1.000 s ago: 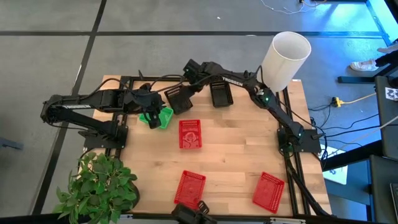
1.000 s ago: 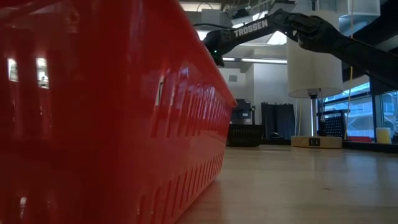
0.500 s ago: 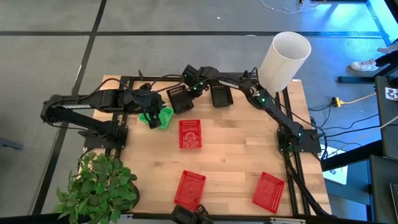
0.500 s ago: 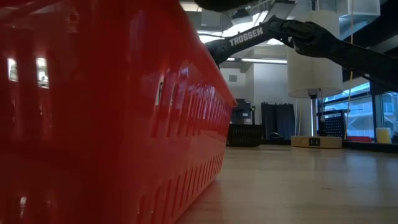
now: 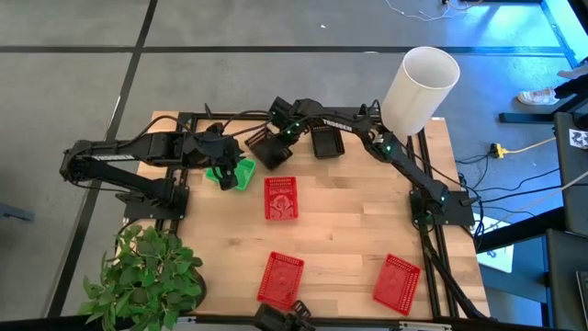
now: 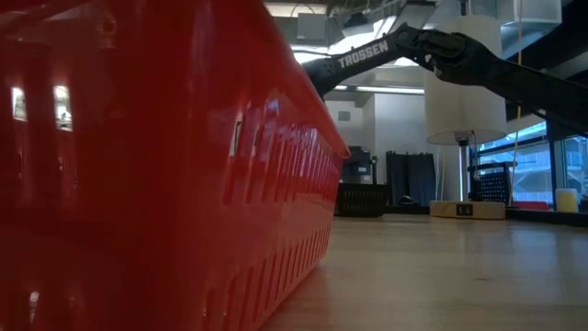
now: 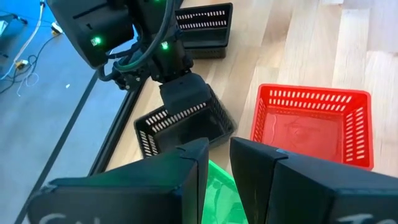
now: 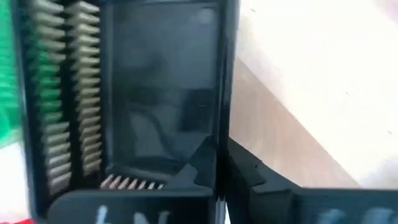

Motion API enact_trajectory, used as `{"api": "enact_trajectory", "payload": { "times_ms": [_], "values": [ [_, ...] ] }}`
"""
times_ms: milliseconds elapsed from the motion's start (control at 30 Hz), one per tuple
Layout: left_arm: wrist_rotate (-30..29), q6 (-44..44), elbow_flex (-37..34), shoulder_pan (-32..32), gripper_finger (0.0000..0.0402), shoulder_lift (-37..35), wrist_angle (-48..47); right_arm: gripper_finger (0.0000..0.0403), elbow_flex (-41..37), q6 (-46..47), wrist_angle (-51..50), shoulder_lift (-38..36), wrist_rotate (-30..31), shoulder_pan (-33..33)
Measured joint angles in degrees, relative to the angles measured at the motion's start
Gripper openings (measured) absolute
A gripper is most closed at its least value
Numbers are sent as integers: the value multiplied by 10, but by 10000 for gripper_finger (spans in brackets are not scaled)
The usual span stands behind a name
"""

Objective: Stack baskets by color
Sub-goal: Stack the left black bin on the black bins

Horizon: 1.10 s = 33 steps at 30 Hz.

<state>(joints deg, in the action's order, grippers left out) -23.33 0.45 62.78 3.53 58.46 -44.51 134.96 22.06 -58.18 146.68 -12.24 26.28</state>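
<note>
Right gripper [image 5: 274, 140]: at the far edge of the table [image 5: 349, 211], jaws clamped on the wall of a black basket [image 5: 266, 149]; the right wrist view shows that basket's rim [image 8: 221, 81] pinched between the two fingers. The basket sits tilted, one end raised under the claw. A second black basket [image 5: 326, 140] lies flat just beside this claw, toward the white lamp shade [image 5: 421, 87].

Left gripper [image 5: 220, 165]: positioned over a green basket [image 5: 237, 173], near the right claw and its black basket. In the left wrist view the fingers [image 7: 255, 162] stand close together with a narrow gap, green mesh [image 7: 217, 186] showing between and below them; hovering above the green basket.

A red basket [image 5: 281, 198] rests flat just beyond the left claw toward the table's middle, apart from both grippers. Two further red baskets, one [image 5: 280, 279] at the near edge and one [image 5: 397, 280] toward the near right corner, lie well away from both claws. A potted plant [image 5: 147, 271] stands at the near left corner
</note>
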Motion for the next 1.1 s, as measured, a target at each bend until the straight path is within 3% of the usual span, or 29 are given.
{"api": "enact_trajectory", "payload": {
  "times_ms": [267, 733, 1100],
  "values": [
    [0, 1, 0, 0, 58, 0, 0, 4, 0, -16, -66, -35, 24, -1],
    [4, -21, 0, 0, 58, 0, 0, 4, 0, -2, -209, -156, 178, -7],
    [5, -14, 0, 0, 58, 0, 1, 4, -3, 18, -316, -185, 256, 7]
  ]
}}
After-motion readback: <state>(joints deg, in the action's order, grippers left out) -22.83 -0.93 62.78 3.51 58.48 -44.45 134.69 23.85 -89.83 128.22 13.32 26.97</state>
